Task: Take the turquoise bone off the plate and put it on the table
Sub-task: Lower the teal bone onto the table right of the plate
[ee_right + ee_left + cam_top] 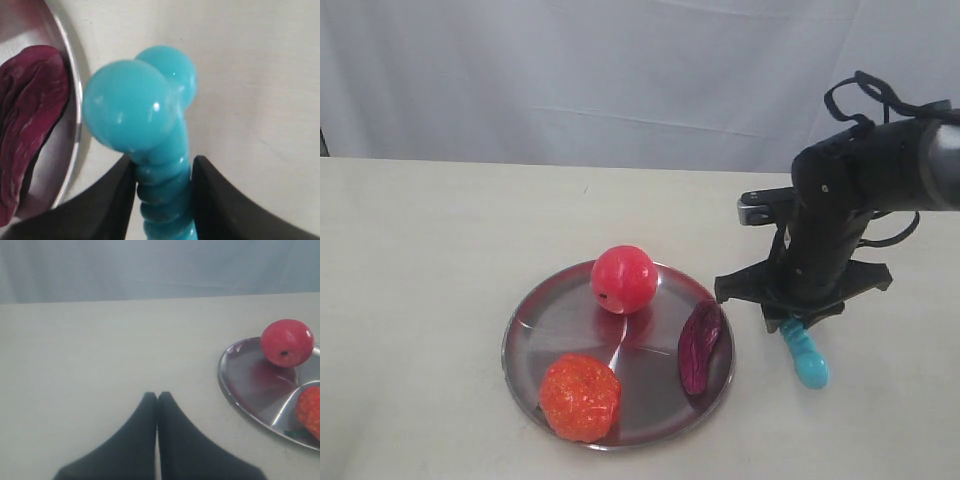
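The turquoise bone (pixel 808 360) hangs knob-down just right of the plate (pixel 558 322), outside its rim. My right gripper (pixel 790 322) is shut on its ribbed shaft, and the lower knob is close to the table (pixel 440 250); contact cannot be told. In the right wrist view the bone (pixel 145 110) sits clamped in my right gripper (pixel 162 172), with the plate's rim (pixel 72 115) beside it. My left gripper (pixel 157 396) is shut on nothing over bare table, left of the plate (pixel 250 390); it is out of the exterior view.
On the plate lie a red ball (pixel 623 279), a bumpy orange-red fruit toy (pixel 580 396) and a dark purple wrinkled piece (pixel 700 345) near the right rim. A pale backdrop stands behind the table.
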Motion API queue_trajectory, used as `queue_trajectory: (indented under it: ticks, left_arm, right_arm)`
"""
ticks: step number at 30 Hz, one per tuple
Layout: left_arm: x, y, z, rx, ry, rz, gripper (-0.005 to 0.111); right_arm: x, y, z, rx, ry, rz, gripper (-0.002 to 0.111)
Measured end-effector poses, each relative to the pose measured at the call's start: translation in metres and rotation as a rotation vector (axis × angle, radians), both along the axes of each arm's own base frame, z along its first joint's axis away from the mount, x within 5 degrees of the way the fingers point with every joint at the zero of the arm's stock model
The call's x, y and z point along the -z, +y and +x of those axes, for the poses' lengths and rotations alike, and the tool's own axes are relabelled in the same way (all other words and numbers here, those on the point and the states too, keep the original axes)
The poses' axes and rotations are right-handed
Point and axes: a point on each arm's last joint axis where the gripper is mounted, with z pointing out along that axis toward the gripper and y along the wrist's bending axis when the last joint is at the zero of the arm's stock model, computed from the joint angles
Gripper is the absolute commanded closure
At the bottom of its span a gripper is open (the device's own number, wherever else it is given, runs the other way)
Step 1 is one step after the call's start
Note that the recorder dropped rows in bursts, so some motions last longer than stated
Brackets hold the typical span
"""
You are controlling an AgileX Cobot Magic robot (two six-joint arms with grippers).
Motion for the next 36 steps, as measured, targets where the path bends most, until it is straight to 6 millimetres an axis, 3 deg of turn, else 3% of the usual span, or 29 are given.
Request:
queue_trajectory:
  ticks: [17, 36]
  left_arm:
    - [0.000, 0.000, 0.000, 0.000, 0.000, 0.000, 0.107]
    - [0.000, 0.000, 0.000, 0.000, 0.000, 0.000, 0.107]
  right_arm:
    - [0.021, -0.003, 0.004, 0.045, 0.031, -0.025, 0.109]
    - [0.021, -0.003, 0.005, 0.059, 0.018, -0.021, 0.108]
